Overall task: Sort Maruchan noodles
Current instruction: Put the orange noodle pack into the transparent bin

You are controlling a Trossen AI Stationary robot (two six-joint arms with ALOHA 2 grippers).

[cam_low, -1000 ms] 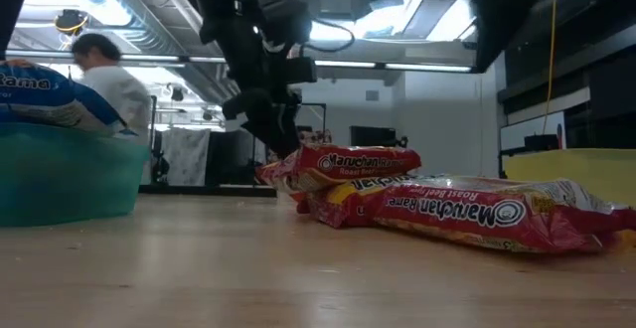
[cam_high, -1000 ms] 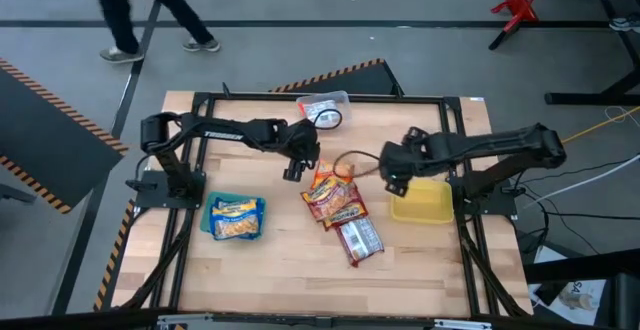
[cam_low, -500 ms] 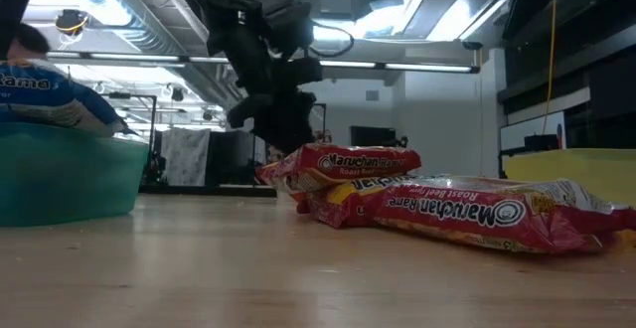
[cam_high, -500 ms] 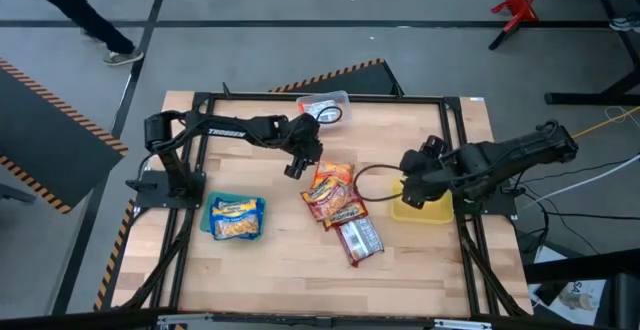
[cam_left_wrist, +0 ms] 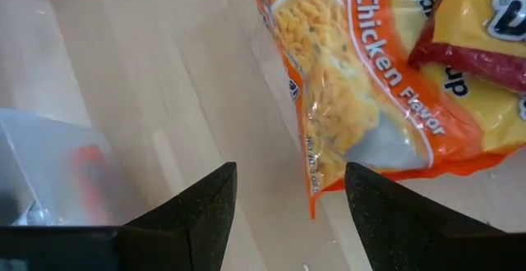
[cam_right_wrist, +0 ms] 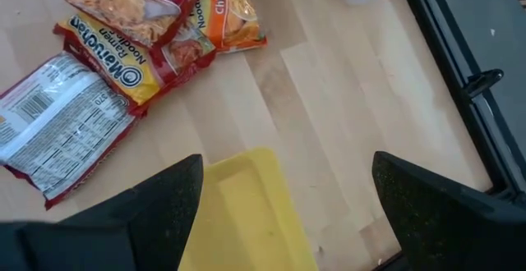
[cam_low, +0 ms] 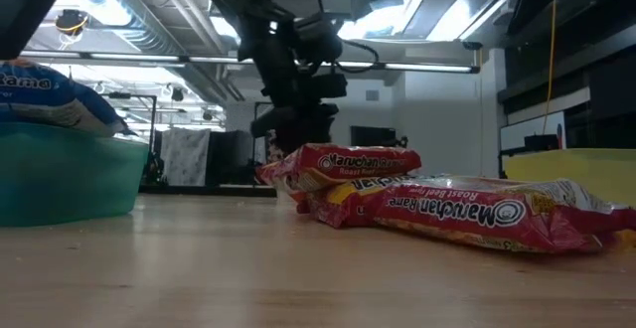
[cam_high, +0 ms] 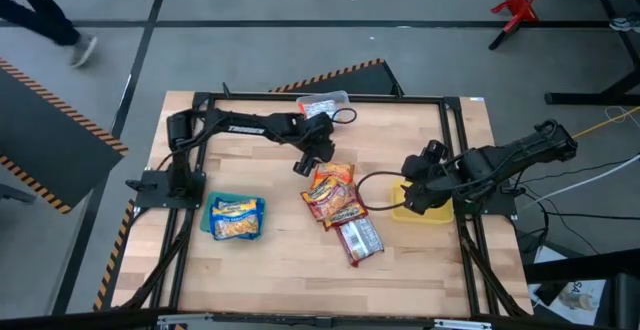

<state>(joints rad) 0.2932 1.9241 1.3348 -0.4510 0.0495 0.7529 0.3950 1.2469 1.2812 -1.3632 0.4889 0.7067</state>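
The wooden desk [cam_high: 280,260] fills the middle of the high view, with bins at 3 spots, presumably 1 per flavour. The teal bin [cam_high: 212,220], lower left, already holds a blue-and-yellow packet [cam_high: 236,218]. The yellow bin [cam_high: 432,210], right of centre, looks empty, and the right end effector [cam_high: 412,198] hovers over it, spread wide and holding nothing. The clear bin [cam_high: 322,103], at the upper edge, holds something red. The unsorted Maruchan packets [cam_high: 338,205] lie overlapping at centre. The left end effector [cam_high: 303,166] hangs just above the orange chicken packet [cam_left_wrist: 353,82], parted and empty, likely lining up a pick.
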